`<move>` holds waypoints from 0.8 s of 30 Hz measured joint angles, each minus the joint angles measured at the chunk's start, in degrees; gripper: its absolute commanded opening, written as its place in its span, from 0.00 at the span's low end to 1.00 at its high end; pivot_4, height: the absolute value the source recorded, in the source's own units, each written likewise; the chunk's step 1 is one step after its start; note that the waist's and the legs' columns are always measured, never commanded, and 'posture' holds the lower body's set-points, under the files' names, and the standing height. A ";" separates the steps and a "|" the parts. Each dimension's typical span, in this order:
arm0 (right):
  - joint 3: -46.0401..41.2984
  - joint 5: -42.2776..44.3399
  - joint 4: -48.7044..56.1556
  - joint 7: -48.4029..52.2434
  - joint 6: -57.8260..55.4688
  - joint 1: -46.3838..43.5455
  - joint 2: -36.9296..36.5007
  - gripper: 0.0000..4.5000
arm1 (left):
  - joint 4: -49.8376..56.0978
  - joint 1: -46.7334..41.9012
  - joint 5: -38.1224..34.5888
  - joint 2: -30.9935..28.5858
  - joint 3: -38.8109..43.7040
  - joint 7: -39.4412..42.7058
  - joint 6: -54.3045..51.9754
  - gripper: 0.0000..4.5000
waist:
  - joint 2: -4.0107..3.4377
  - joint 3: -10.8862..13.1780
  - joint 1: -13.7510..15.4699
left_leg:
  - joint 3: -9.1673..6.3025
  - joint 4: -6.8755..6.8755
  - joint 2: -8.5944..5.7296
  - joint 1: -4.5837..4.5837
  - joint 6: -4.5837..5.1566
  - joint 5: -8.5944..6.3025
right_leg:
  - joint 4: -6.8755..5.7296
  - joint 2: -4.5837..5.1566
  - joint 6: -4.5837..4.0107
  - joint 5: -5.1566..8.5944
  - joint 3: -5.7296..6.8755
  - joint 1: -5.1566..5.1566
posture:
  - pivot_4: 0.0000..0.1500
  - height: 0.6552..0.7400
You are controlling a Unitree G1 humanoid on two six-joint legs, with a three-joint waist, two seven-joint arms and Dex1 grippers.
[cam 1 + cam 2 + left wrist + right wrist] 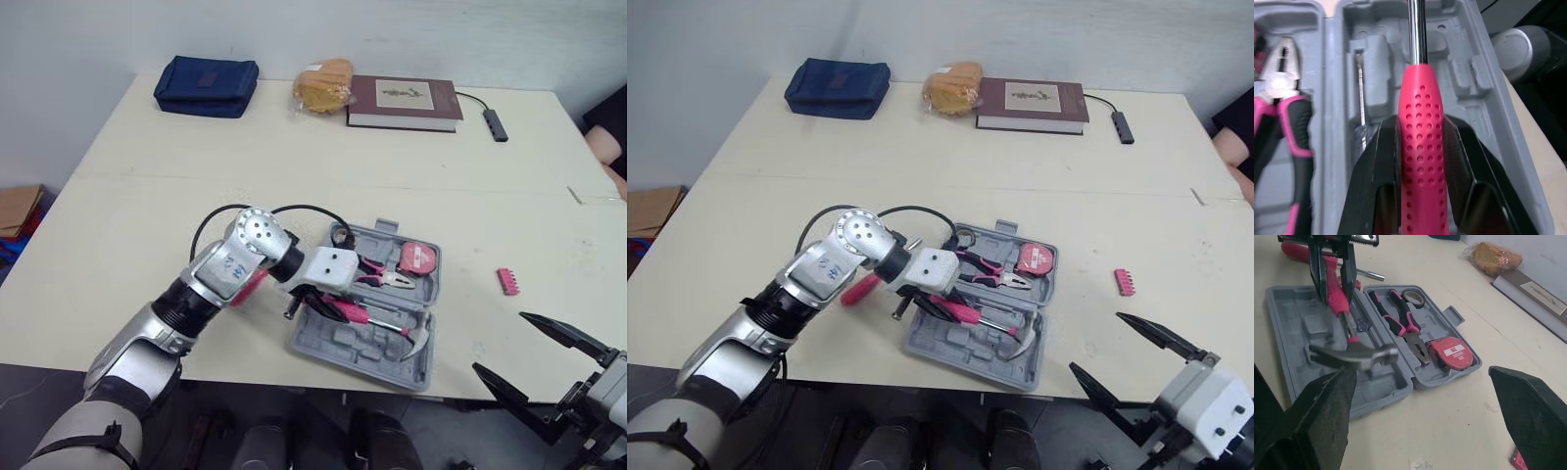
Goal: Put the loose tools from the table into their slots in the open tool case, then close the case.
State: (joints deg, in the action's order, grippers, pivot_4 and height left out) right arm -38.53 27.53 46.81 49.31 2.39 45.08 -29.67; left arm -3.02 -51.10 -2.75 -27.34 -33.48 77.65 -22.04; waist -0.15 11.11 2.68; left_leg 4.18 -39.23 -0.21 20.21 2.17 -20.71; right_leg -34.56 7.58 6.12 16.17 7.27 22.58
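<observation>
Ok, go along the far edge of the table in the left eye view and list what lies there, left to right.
blue pouch → bagged bread → dark red book → grey cable adapter

Silver-grey left arm with perforated round joint, looping black cable, white wrist housing; black pointed right gripper
</observation>
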 measured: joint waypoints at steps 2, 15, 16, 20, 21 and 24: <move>0.01 -0.40 0.37 -0.10 0.02 0.26 0.08 1.00 | -0.20 0.00 1.88 0.42 -1.18 -0.73 -0.43 0.12 | 0.00 0.00 0.09 | -0.02 0.00 0.00 0.01 0.00 0.00 | 0.00 0.01 0.00 0.00 -0.06 0.00 | 1.00 1.00; 0.70 -1.73 1.53 -1.12 0.02 0.61 0.99 1.00 | -0.10 0.14 5.86 3.89 -1.56 -4.79 -5.24 0.12 | 0.00 0.00 0.24 | -0.04 -0.02 -0.02 0.01 0.05 0.01 | -0.03 0.06 -0.01 0.00 -0.07 -0.01 | 1.00 1.00; 0.78 -1.76 1.53 -1.13 0.02 0.61 0.99 1.00 | -0.08 0.14 6.06 3.89 -1.59 -4.77 -5.44 0.12 | -0.01 -0.01 0.23 | -0.04 -0.02 -0.02 0.01 0.05 0.01 | -0.03 0.06 -0.01 0.00 -0.07 -0.01 | 1.00 1.00; 1.00 -1.82 1.53 -1.13 0.02 0.61 0.99 1.00 | -0.03 0.14 6.76 3.91 -1.90 -4.81 -5.51 0.12 | -0.01 -0.01 0.23 | -0.04 -0.04 -0.02 0.00 0.06 0.01 | -0.06 0.07 -0.01 0.00 -0.07 -0.01 | 1.00 1.00; 1.15 -1.86 1.53 -1.12 0.02 0.61 0.99 1.00 | 0.02 0.14 6.97 3.91 -1.95 -4.81 -5.51 0.12 | -0.01 -0.01 0.22 | -0.04 -0.04 -0.02 0.00 0.06 0.01 | -0.07 0.07 -0.01 0.00 -0.08 -0.01 | 1.00 1.00; 2.01 -2.12 1.53 -1.12 0.12 0.61 1.00 1.00 | 0.28 0.17 7.26 3.91 -1.97 -4.75 -5.67 0.23 | -0.01 -0.01 0.22 | -0.04 -0.04 -0.02 0.00 0.06 0.01 | -0.07 0.07 -0.01 0.00 -0.08 -0.01 | 1.00 1.00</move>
State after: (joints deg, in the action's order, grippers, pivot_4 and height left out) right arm -36.52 25.42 48.34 48.19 2.50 45.69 -28.67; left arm -2.74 -50.92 4.52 -23.44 -35.46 72.90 -27.72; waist -0.16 11.11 2.90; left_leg 4.15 -39.27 -0.23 20.21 2.24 -20.70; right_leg -34.64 7.65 6.11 16.18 7.19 22.57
